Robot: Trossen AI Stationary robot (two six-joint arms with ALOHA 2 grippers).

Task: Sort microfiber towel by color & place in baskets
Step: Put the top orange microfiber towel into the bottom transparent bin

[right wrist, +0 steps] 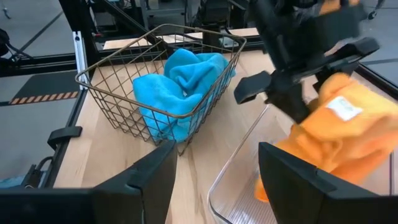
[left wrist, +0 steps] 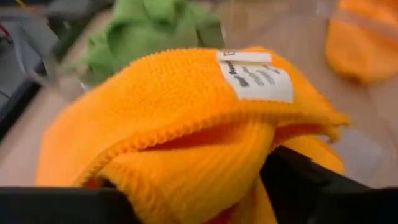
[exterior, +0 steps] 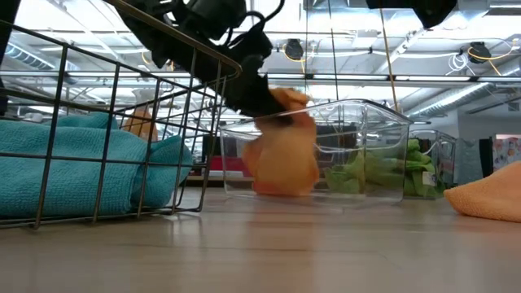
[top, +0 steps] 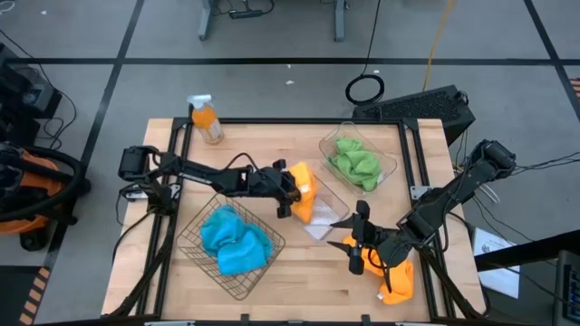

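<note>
My left gripper (top: 292, 192) is opening on an orange towel (top: 304, 199) over the middle clear tub (top: 332, 217). In the low view the towel (exterior: 283, 155) hangs at the tub's left end. A second orange towel (top: 397, 281) lies on the table by the near right corner, under my right arm. My right gripper (top: 349, 234) hovers open just near of the middle tub and touches nothing. Two blue towels (top: 234, 240) lie in the wire basket (top: 195, 237). Green towels (top: 355, 163) fill the far clear tub (top: 388, 163). My left gripper has a bunched fold of the orange towel (left wrist: 205, 143) between its two opening fingers (left wrist: 311, 180), several layers together, with the white label (left wrist: 255, 78) facing up. It comes slanting down from the table's left. The towel hangs below the fingers with its lower end (right wrist: 280, 180) inside the tub; whether it touches the floor I cannot tell.
An orange spray bottle (top: 207, 119) stands at the far left of the table. The wire basket sits near left, right beside the middle tub. Bare wood lies between the basket and my right gripper (right wrist: 217, 168), and along the near edge.
</note>
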